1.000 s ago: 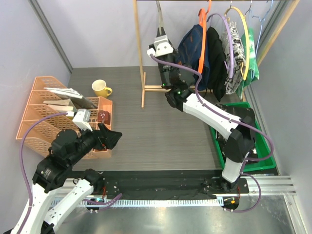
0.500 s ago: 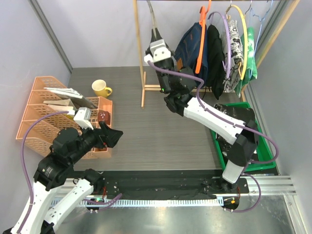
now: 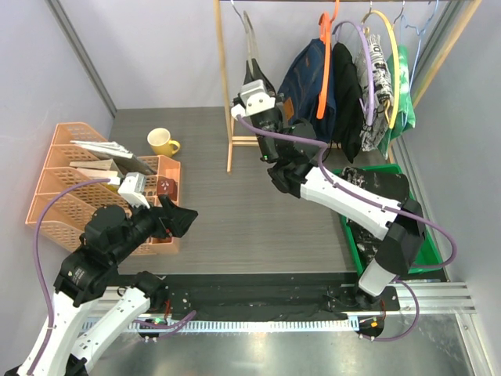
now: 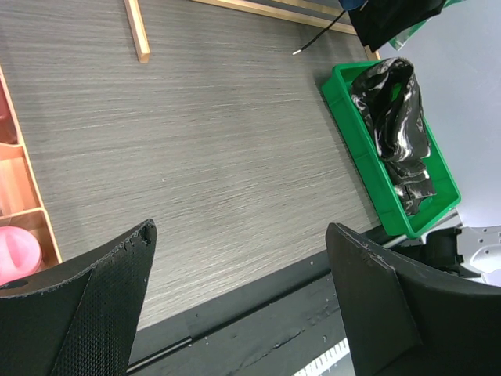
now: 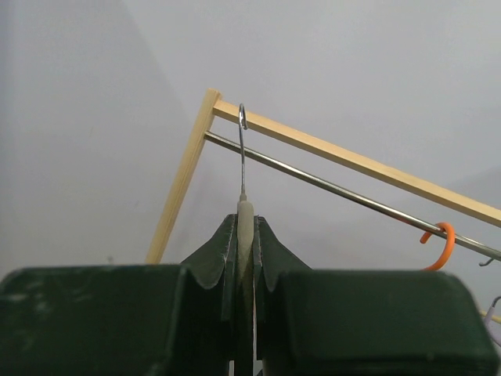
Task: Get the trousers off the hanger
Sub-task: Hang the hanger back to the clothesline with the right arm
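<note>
Top view: right tool (image 3: 255, 72) clamps a bare hanger (image 3: 250, 43) beside the rack (image 3: 224, 86); four trousers (image 3: 311, 74) hang further right.
Left wrist view: left tool (image 4: 241, 231) spread wide above the bench (image 4: 219, 141); marbled trousers (image 4: 395, 110) lie in the green bin (image 4: 348, 129).
Right wrist view: jaws pinched on the hanger's body.
</note>
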You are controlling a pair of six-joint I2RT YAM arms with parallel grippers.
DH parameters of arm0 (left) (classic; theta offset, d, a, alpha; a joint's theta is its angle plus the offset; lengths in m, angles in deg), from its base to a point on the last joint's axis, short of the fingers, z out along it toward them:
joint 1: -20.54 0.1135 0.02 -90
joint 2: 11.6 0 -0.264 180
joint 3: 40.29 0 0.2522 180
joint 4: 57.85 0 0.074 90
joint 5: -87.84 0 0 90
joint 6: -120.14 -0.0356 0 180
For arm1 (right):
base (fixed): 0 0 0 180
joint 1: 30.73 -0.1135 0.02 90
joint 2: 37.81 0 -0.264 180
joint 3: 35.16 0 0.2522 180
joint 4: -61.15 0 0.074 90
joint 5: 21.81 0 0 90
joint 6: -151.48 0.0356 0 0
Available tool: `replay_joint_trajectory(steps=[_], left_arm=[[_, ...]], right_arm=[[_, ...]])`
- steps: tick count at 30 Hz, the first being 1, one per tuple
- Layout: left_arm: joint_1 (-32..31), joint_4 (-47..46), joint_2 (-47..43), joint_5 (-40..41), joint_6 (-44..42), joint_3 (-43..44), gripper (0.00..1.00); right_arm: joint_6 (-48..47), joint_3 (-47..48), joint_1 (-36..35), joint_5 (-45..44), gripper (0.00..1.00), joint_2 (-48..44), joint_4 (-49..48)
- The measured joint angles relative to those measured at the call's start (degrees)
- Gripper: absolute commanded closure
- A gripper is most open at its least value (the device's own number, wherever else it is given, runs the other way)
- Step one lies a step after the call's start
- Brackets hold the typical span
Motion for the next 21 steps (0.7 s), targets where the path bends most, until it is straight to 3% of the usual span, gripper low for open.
replay_joint_trajectory(steps=[13, 19, 21], left_arm=[[0.0, -0.09, 0.37, -0.04, 0.2, 0.0, 0.12], [0.0, -0.39, 1.22, -0.15, 0.22, 0.0, 0.11], [0.0, -0.44, 1.46, -0.48, 0.44, 0.0, 0.12]], right_arm=[[0.46, 4.07, 6.64, -0.22, 0.99, 5.55, 0.94], [0.79, 5.18, 6.82, -1.14, 0.99, 5.97, 3.67], [1.16, 5.55, 6.12, -1.92, 0.94, 5.97, 4.63]])
